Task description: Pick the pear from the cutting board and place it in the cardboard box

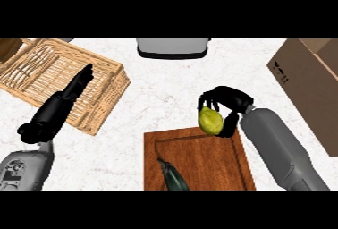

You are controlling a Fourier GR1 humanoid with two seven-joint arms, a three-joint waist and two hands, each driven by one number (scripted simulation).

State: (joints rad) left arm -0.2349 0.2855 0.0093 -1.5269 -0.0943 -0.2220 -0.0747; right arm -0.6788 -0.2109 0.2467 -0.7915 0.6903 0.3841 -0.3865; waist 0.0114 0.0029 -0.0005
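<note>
Head view. The right robot hand [228,102] is closed around the pear [210,120], fingers curled over its top and thumb side running down its right flank. The pear is yellow-green and sits at the far edge of the cutting board [211,156], overlapping the board's upper rim; whether it rests on the board or is lifted clear of it cannot be told from this angle. The right grey forearm runs from the lower right corner up to the hand, passing to the right of the board.

The cutting board is brown wood with a groove along its border, lying on the white speckled surface [171,85]. A dark green cucumber-like vegetable [173,176] lies on the board's near part, pointing away from the robot.

The cardboard box [310,85] stands at the right edge, well apart from the pear, its flap open at the top.

The left robot hand [78,82] is open, fingers straight, held over a wicker basket [40,67] at the upper left. A grey appliance [173,47] sits at the far edge, centre.
</note>
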